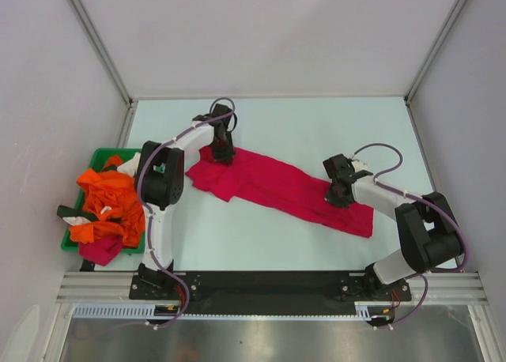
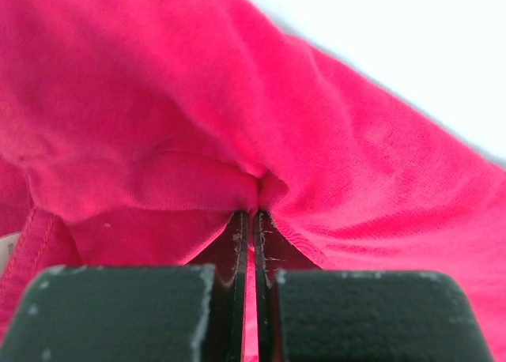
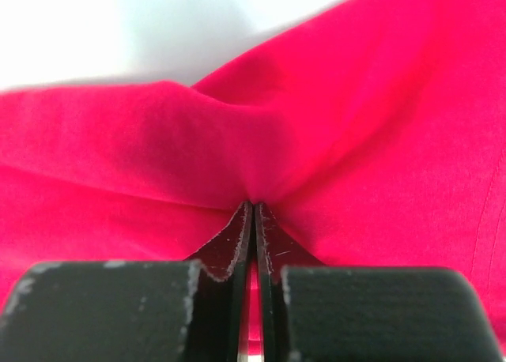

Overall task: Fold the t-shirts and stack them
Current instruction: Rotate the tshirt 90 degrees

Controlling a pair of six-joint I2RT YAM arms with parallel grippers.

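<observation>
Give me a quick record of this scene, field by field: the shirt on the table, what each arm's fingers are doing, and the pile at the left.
shirt on table: crimson-pink t-shirt, folded into a narrow strip, lying lengthwise from far left to near right
left fingers: shut on the shirt's far-left end
right fingers: shut on the shirt near its right end
pile: orange t-shirts heaped in the green tray, left of the left arm
other folded shirts: none seen
</observation>
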